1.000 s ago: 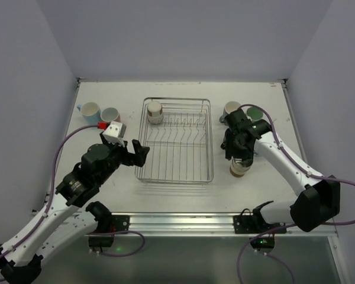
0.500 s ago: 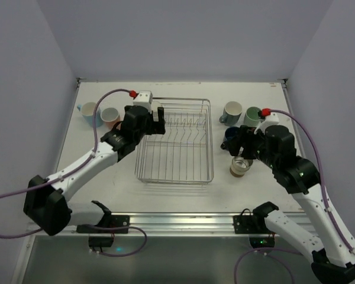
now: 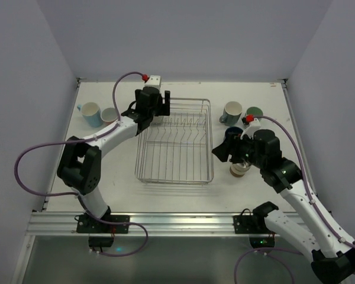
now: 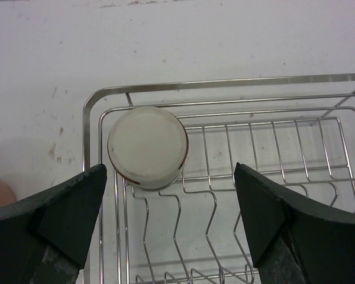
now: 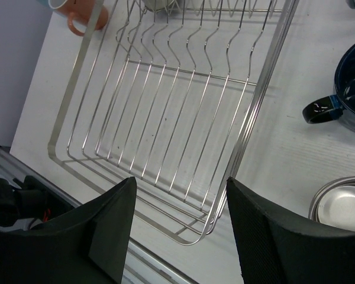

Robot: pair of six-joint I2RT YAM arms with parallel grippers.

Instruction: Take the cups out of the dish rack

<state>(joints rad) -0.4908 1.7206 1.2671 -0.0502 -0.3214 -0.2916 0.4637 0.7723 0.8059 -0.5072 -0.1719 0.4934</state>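
Note:
The dish rack [image 3: 175, 155], a silver wire basket, lies mid-table. In the left wrist view one cream cup [image 4: 148, 147] stands upside down in the corner of the rack [image 4: 225, 84]. My left gripper [image 4: 170, 177] hangs open just above it, and its fingers [image 4: 71, 207] touch nothing. From the top view the left gripper [image 3: 160, 105] hides that cup. My right gripper [image 3: 220, 152] is open and empty over the rack's right rim [image 5: 248, 118]. A tan cup [image 3: 239, 167] and a navy cup [image 3: 232, 136] stand on the table beside it.
A light blue cup [image 3: 91, 112] and a pink cup [image 3: 110, 115] stand left of the rack. A grey cup [image 3: 231, 111] and a green cup [image 3: 254, 113] stand at the back right. The navy cup [image 5: 349, 89] and tan cup [image 5: 340, 207] sit right of my right gripper [image 5: 180, 189].
My left arm has swung from the rack's near left to its back left corner, over the cream cup. My right gripper has opened off the tan cup and drawn left towards the rack.

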